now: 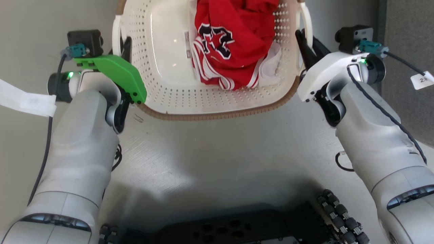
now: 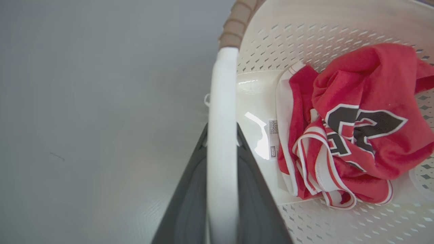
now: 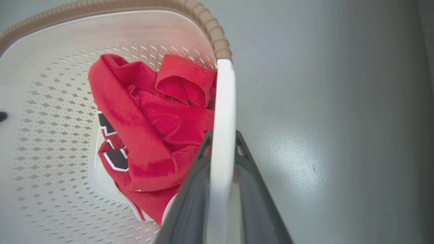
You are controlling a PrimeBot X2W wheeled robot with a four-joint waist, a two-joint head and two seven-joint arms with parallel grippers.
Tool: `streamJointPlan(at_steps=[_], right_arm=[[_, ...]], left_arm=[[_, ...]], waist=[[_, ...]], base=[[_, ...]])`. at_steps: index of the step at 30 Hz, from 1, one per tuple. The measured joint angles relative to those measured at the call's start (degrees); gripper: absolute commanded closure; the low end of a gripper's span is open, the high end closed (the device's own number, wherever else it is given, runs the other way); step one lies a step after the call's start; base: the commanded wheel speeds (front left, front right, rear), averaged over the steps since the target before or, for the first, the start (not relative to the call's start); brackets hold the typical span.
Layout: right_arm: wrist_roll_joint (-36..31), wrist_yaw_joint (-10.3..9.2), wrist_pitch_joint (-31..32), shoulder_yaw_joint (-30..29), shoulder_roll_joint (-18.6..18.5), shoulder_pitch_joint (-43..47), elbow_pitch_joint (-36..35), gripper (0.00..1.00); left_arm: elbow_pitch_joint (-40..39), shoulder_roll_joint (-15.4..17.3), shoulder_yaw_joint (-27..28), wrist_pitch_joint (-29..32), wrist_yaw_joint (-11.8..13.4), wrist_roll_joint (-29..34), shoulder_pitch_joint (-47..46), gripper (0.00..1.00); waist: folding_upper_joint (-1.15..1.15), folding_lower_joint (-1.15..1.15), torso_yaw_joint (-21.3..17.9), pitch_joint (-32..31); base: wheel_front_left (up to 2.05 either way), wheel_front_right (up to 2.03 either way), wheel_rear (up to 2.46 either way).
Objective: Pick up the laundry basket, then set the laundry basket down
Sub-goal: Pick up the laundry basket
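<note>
Where the left gripper (image 2: pixel 222 134) is viewed along its two dark fingers (image 2: pixel 190 203), one finger is set on each side of the white loop handle (image 2: pixel 222 95), which is clamped between them. The right gripper (image 3: pixel 222 135) is closed likewise on the opposite white loop handle (image 3: pixel 223 95). The cream-white perforated plastic laundry basket (image 1: pixel 159 84), edged with a brown woven-look rim, is held between both grippers over the pale grey floor (image 1: pixel 220 152). A crumpled red fabric garment (image 1: pixel 234 44) with black, white-edged lettering is contained toward its right side, beside a small white printed label (image 1: pixel 187 44) on the bottom. Contact between base and floor cannot be determined. The lettering is folded and illegible. The far end of the laundry basket is cut off by the head view's top edge.
</note>
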Motion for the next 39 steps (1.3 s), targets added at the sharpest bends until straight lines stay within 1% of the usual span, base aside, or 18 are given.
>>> streamJointPlan(at_steps=[12, 21, 27, 31, 39], right_arm=[[0.8, 0.18, 0.0, 1.0, 0.9, 0.1, 4.3, 1.00], [1.9, 0.19, 0.0, 2.4, 1.3, 0.7, 6.6, 1.00], [3.6, 0.20, 0.1, 3.8, 1.5, 2.3, 7.4, 1.00], [4.7, 0.26, 1.0, 4.9, 1.7, 3.5, 8.1, 1.00], [7.6, 0.45, 5.0, 7.7, 2.0, 6.1, 8.7, 1.00]], left_arm=[[4.7, -0.4, -1.6, 0.0, -1.0, -2.0, 0.1, 1.00], [7.0, -0.5, -2.9, 0.3, -1.7, -4.6, 0.6, 1.00], [8.7, -0.6, -3.4, 1.9, -2.0, -5.9, 1.5, 1.00], [9.7, -0.7, -3.7, 3.1, -2.3, -6.6, 2.2, 1.00], [12.5, -0.9, -4.0, 6.3, -2.5, -9.2, 4.9, 1.00]], waist=[[0.00, 0.00, -0.3, -4.3], [0.00, 0.00, -0.6, -9.8], [0.00, 0.00, -0.7, -13.9], [0.00, 0.00, -0.8, -16.8], [0.00, 0.00, -1.3, -23.4]], base=[[0.00, 0.00, 0.00], [0.00, 0.00, 0.00], [0.00, 0.00, 0.00], [0.00, 0.00, 0.00], [0.00, 0.00, 0.00]])
